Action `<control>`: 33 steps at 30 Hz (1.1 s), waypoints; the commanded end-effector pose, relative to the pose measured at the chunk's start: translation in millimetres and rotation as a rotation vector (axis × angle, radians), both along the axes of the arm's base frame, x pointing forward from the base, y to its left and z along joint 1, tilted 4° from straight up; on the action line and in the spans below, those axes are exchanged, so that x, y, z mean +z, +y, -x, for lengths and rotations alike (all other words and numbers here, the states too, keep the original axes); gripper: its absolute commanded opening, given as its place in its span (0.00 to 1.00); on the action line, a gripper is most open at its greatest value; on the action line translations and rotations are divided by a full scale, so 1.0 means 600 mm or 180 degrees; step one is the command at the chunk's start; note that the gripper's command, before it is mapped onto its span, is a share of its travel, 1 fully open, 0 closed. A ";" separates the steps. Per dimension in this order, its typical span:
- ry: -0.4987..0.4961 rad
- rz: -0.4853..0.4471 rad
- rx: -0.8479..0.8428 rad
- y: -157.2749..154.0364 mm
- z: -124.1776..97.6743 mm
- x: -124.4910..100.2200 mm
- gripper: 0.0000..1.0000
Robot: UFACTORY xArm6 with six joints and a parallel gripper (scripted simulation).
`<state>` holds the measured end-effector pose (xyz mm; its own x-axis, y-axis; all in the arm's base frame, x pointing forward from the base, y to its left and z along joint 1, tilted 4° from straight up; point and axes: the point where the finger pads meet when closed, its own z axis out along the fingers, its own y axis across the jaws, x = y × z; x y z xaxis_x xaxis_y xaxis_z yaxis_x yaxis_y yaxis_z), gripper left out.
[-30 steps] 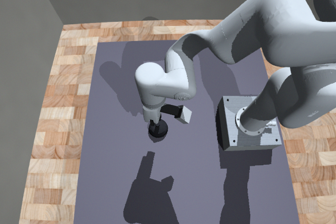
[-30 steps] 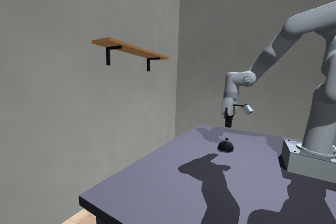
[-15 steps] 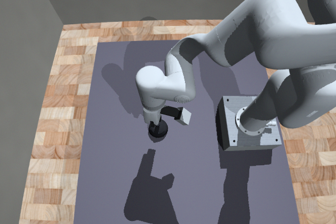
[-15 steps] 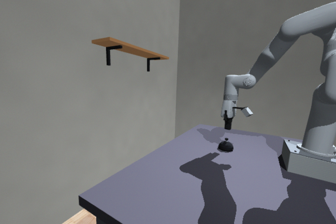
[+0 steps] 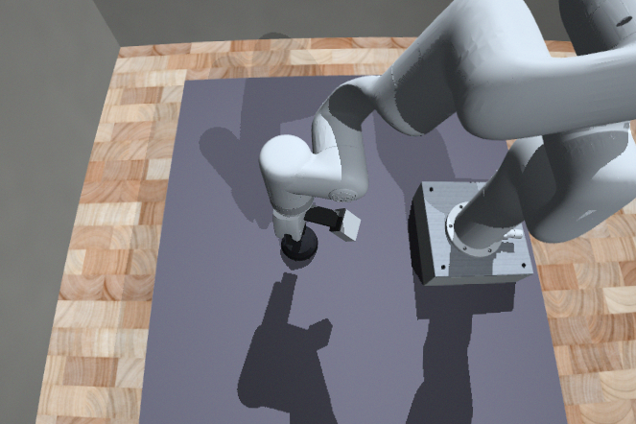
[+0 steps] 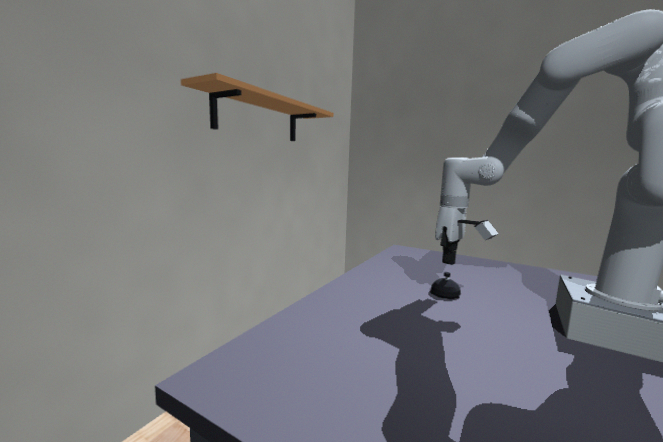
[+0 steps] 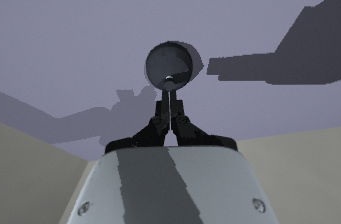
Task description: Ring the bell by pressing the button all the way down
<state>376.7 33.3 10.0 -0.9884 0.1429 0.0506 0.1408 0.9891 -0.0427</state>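
Observation:
The bell [image 6: 445,287] is a small black dome with a button [image 6: 446,274] on top; it stands upright on the grey table mat. In the top view the bell [image 5: 298,246] is partly hidden under the wrist. My gripper [image 6: 449,258] is shut and empty, pointing straight down, directly above the button with a small gap between the fingertips and the button. In the wrist view the shut fingertips line up with the bell [image 7: 169,67] just below them.
The arm's grey base block [image 5: 471,232] stands on the mat to the right of the bell. A wooden shelf [image 6: 255,96] hangs on the wall, far from the table. The mat edge and wooden floor lie to the left.

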 end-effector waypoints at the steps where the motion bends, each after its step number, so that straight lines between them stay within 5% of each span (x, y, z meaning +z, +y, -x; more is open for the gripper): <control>1: -0.0015 -0.0001 0.0000 0.000 -0.003 -0.009 0.00; 33: -0.0015 -0.0001 0.0000 -0.001 -0.002 -0.036 0.00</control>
<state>376.4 32.3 -12.8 -0.9885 0.1428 0.0496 0.1408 0.9891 -0.0426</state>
